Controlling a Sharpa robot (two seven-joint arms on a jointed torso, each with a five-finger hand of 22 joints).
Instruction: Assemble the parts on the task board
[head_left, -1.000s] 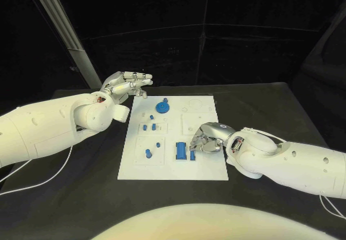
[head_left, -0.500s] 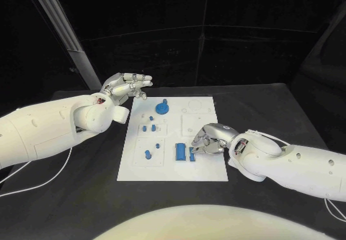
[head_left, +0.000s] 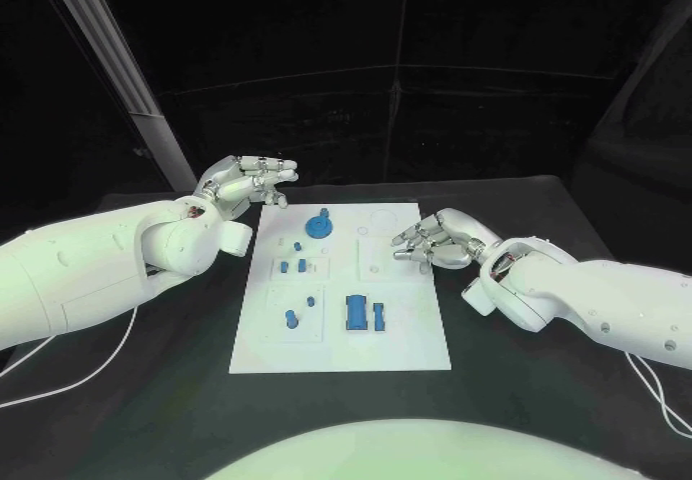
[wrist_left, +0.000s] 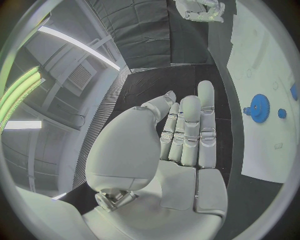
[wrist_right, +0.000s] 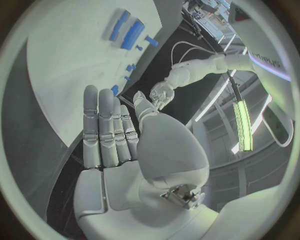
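Note:
The white task board (head_left: 411, 340) lies in the middle of the table. On it a blue gear (head_left: 320, 225) stands at the far end, with small blue pegs (head_left: 296, 266) just nearer. Two blue bars (head_left: 355, 312) lie side by side near the middle, and a rounded blue piece (head_left: 291, 319) sits to their left. My right hand (head_left: 437, 240) hovers over the board's right edge, fingers apart and holding nothing. My left hand (head_left: 248, 180) hangs beyond the board's far left corner, also holding nothing. The left wrist view shows straight fingers (wrist_left: 187, 130) and the gear (wrist_left: 259, 106). The right wrist view shows the bars (wrist_right: 131, 34).
The black table (head_left: 548, 220) surrounds the board on all sides. A slanted metal post (head_left: 137, 90) rises behind the left arm. A white cable (head_left: 101, 355) lies on the table under my left arm.
My right hand has left the narrow blue bar, lifted away toward the board's far right part and spread its fingers. The left hand has stayed where it was.

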